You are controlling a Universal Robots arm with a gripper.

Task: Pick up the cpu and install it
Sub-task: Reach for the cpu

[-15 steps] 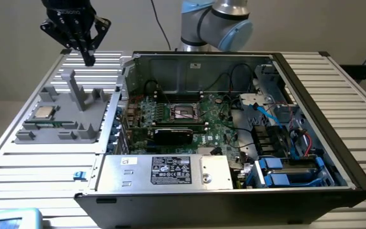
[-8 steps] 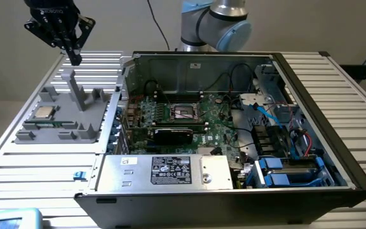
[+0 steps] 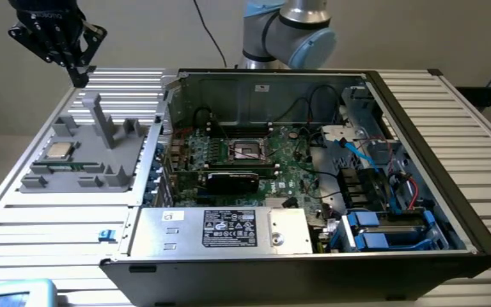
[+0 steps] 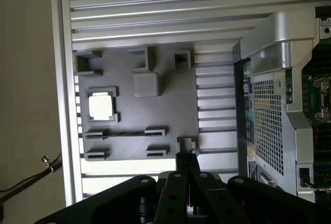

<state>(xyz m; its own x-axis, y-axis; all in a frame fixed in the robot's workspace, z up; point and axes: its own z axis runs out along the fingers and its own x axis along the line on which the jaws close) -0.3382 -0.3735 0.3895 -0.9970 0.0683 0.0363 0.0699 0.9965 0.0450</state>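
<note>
The cpu [image 3: 59, 151] [image 4: 101, 105], a small square chip with a pale metal top, lies in a corner holder of the grey fixture tray [image 3: 100, 167] [image 4: 170, 110] at the exterior view's left. My gripper [image 3: 78, 78] [image 4: 186, 163] hangs high above the tray's far end, well apart from the cpu, its black fingers shut together with nothing between them. The black-framed motherboard socket [image 3: 249, 151] sits open in the middle of the computer case [image 3: 450, 211].
A tall grey post [image 3: 100, 125] rises from the fixture tray near the cpu. A silver power supply box [image 3: 224, 231] with a white label fills the case's near side. Cables and blue drive brackets [image 3: 382, 230] crowd the case's right. Ribbed aluminium table [image 3: 49, 227] surrounds everything.
</note>
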